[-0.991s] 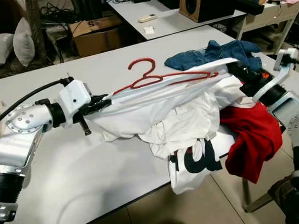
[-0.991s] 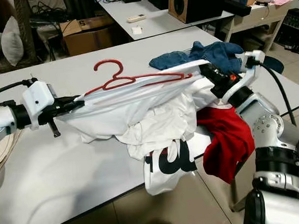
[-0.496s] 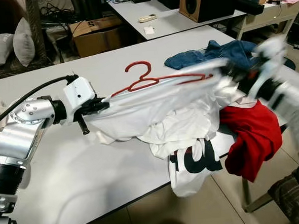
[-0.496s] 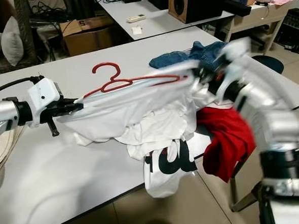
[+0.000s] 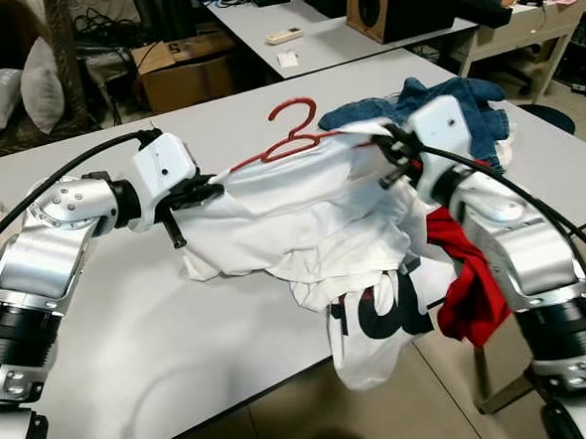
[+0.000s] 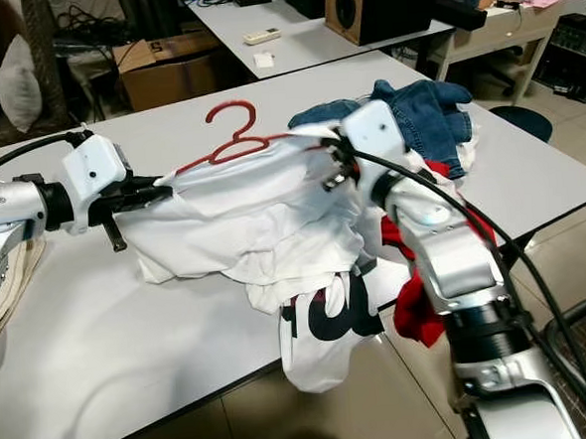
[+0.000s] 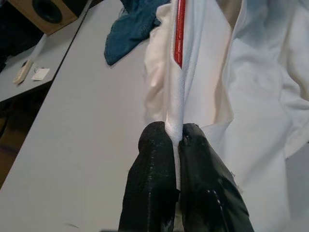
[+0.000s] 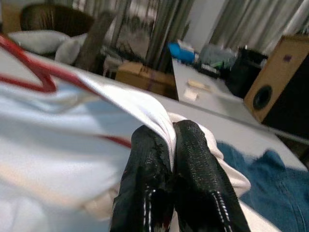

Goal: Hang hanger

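Observation:
A red hanger (image 5: 292, 122) sits inside the neck of a white T-shirt (image 5: 292, 205), its hook standing up above the grey table (image 5: 131, 329). My left gripper (image 5: 210, 189) is shut on the shirt's left shoulder edge; in the left wrist view the gripper (image 7: 177, 134) pinches white fabric with the red hanger arm (image 7: 179, 29) beyond. My right gripper (image 5: 384, 150) is shut on the shirt's other shoulder, seen close in the right wrist view (image 8: 170, 131). The shirt sags between the two grippers, and a separate printed white garment hangs over the table's front edge.
A blue denim garment (image 5: 455, 105) lies on the table behind my right arm, and a red garment (image 5: 469, 293) hangs off the table's right corner. A cardboard box (image 5: 179, 65), a second table (image 5: 337, 40) and a speaker (image 5: 391, 3) stand at the back.
My right arm has swung in leftward toward the left gripper, slackening and bunching the shirt. The hanger hook has shifted right and tilted up. My left gripper rose slightly.

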